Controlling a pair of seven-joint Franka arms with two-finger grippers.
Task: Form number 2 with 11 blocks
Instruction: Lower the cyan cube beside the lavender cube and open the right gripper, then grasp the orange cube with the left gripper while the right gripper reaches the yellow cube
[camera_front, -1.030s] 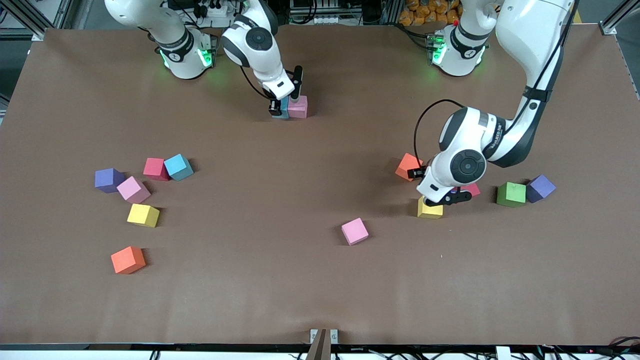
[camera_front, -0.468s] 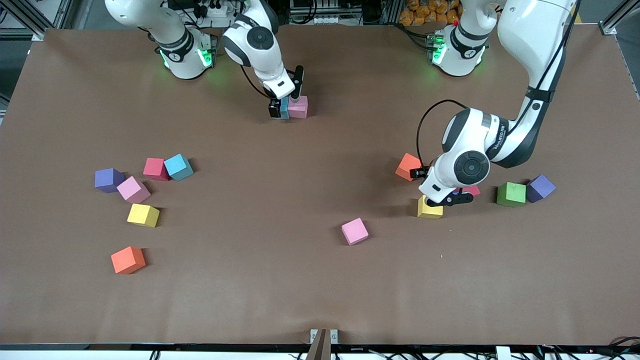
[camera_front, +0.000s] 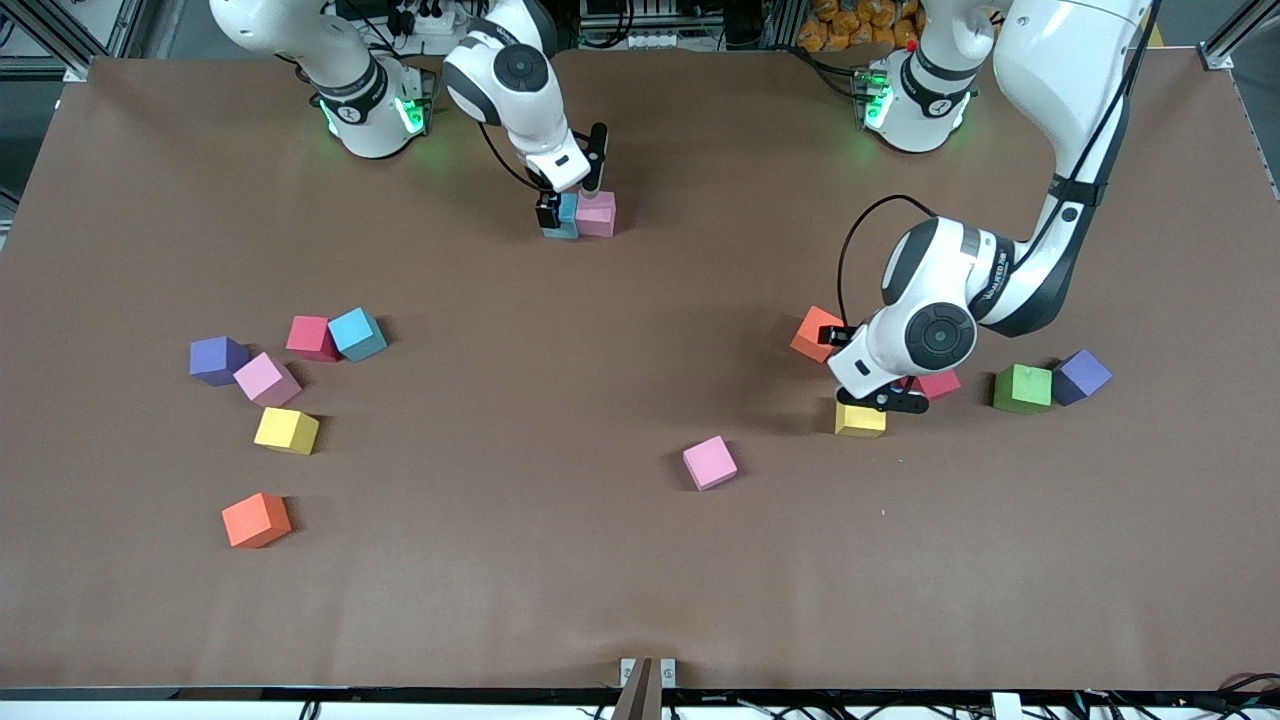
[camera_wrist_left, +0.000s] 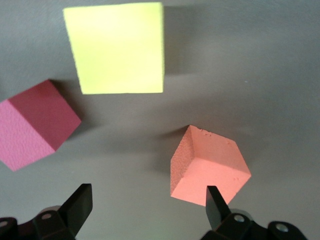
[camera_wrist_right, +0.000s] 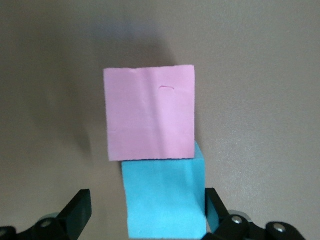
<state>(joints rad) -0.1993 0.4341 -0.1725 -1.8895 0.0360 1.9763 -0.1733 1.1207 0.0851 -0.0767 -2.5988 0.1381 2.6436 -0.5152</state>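
- Right gripper (camera_front: 568, 205): jaws open around the blue block (camera_front: 566, 216), which sits touching the pink block (camera_front: 597, 214). Lift straight up.
- Left gripper (camera_front: 880, 398): jaws open over the table near the orange block (camera_front: 859, 420). Centre it first.

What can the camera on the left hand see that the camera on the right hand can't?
Only the left wrist view shows a yellow block, a red block and an orange block, lying apart on the table. Only the right wrist view shows a pink block touching a blue block. Both show the brown table and their own open gripper: the left gripper over its three blocks, the right gripper around the blue block.
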